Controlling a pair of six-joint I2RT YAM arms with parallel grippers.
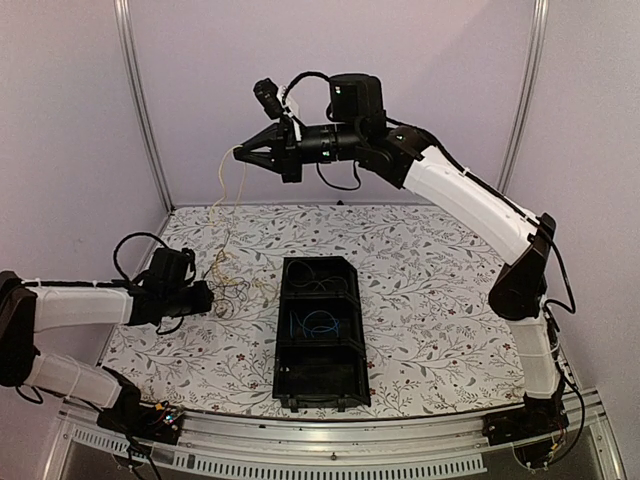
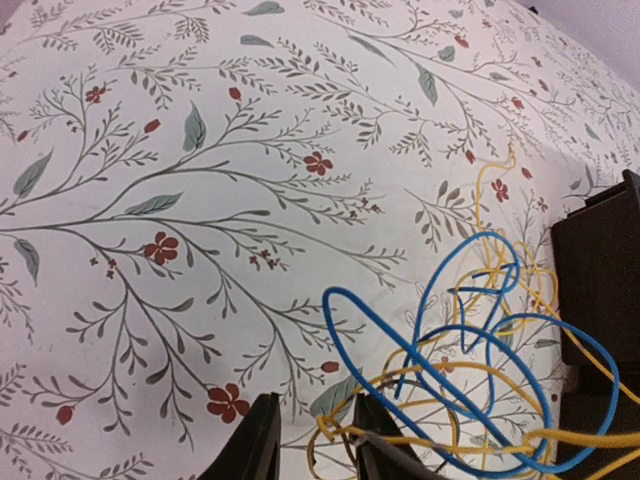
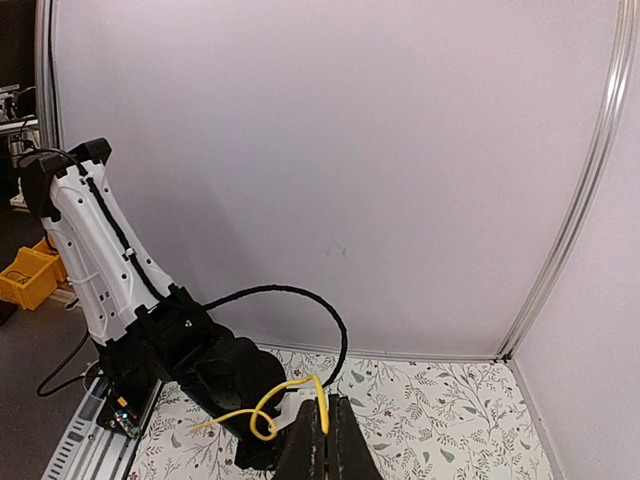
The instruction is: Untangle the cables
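My right gripper is raised high over the table's back left and is shut on a thin yellow cable that hangs down to a tangle of yellow and dark cables on the cloth. In the right wrist view the shut fingers pinch that yellow cable. My left gripper is low at the tangle's left side. In the left wrist view it is open, with a blue cable and yellow cable looped to its right; a yellow strand lies over the right finger.
A black tray with three compartments stands mid-table; a blue cable lies in its middle compartment and dark cables in the far one. Its edge shows in the left wrist view. Metal frame posts stand at the back corners.
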